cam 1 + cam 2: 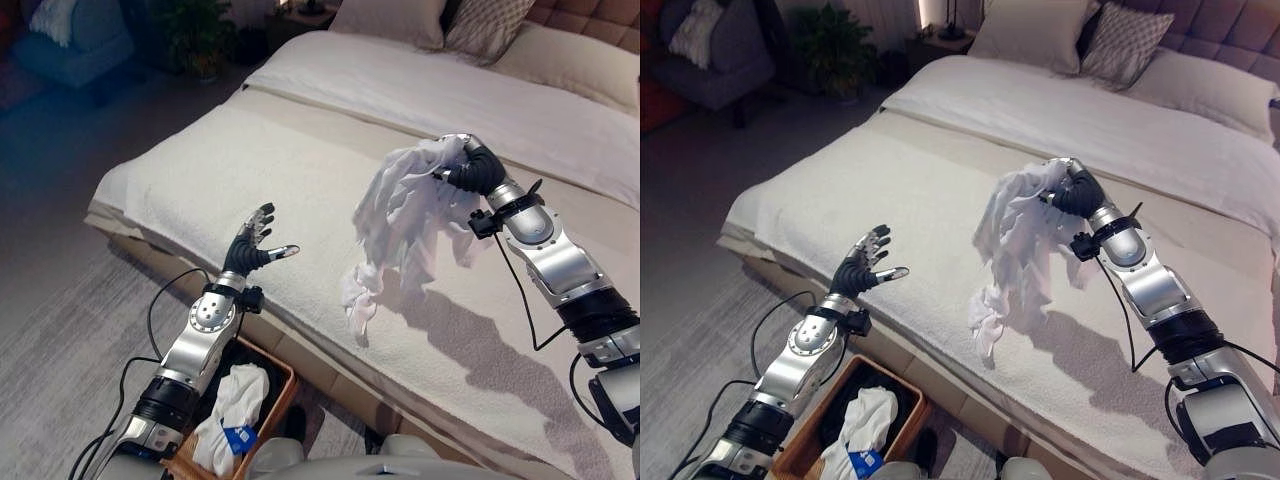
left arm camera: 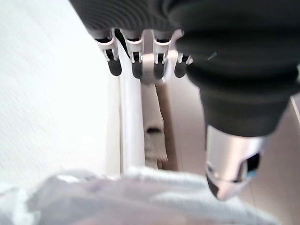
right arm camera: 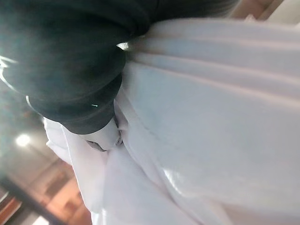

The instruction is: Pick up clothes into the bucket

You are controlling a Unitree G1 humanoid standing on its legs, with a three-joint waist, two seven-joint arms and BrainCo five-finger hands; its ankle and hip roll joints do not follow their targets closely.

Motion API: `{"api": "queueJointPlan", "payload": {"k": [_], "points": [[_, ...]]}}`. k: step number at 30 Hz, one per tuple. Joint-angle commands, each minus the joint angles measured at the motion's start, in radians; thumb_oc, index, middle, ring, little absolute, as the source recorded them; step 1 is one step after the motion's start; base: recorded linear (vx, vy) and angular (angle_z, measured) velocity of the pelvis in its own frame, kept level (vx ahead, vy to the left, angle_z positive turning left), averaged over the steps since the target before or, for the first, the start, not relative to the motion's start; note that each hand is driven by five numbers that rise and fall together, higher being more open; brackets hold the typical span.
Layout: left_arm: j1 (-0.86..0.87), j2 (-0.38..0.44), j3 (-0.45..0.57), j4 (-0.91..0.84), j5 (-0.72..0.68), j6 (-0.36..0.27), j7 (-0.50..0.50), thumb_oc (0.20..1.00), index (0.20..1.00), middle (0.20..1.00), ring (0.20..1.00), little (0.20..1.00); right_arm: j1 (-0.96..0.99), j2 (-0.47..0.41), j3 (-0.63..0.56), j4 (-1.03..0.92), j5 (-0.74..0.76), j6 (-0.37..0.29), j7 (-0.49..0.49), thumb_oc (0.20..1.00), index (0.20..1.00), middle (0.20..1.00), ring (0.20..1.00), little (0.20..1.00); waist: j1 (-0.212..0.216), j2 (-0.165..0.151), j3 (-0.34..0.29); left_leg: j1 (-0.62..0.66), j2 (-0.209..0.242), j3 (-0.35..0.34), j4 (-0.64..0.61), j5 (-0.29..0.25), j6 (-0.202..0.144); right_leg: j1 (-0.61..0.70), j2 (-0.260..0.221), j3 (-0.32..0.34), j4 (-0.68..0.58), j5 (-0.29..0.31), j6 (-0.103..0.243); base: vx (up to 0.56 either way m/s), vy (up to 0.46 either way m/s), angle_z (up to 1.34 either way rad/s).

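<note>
Wooden bucket point(image 1: 283, 392) (floor, beside bed point(image 1: 300, 170)) holds white clothes point(image 1: 232, 405).

The cream quilted bed cover point(image 1: 300, 170) is brightly lit; the floor and dark armchair point(image 1: 715, 50) beyond it lie in dimness. The hanging white crumpled garment point(image 1: 410, 215) casts a soft shadow on the cover. Both wrist views are blurred at close range.
</note>
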Motion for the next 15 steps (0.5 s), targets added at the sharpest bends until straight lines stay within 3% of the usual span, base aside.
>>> {"api": "queueJointPlan", "payload": {"k": [1,8,15], "points": [[-0.042,0.063,-0.059,-0.036,-0.023,-0.018,-0.057,1.000,1.000,1.000,1.000,1.000,-0.051,-0.038,0.038,-0.092,0.069,-0.057,0.057,0.200,0.200,0.200,0.200,0.200,0.005,-0.062,-0.112,-0.011,-0.051,0.045,0.025,-0.058,0.031,-0.023,-0.027,0.043,0.002,0.055,0.038,0.02,-0.002,-0.20],[-0.165,0.002,-0.205,-0.019,-0.064,0.011,-0.082,1.000,1.000,1.000,1.000,1.000,-0.104,-0.035,0.147,-0.281,0.188,-0.060,0.138,0.200,0.200,0.200,0.200,0.200,-0.016,-0.065,-0.143,0.013,-0.041,0.081,0.015,-0.061,0.029,-0.008,-0.014,0.078,-0.039,0.081,0.040,-0.01,-0.007,-0.15],[-0.225,-0.068,-0.314,0.043,-0.112,0.041,-0.102,1.000,1.000,1.000,1.000,1.000,-0.145,0.017,0.182,-0.392,0.266,-0.084,0.141,0.200,0.200,0.200,0.200,0.200,-0.041,-0.060,-0.151,0.031,-0.033,0.114,0.007,-0.065,0.031,-0.007,-0.005,0.106,-0.051,0.097,0.050,0.00,0.005,-0.21]]}}
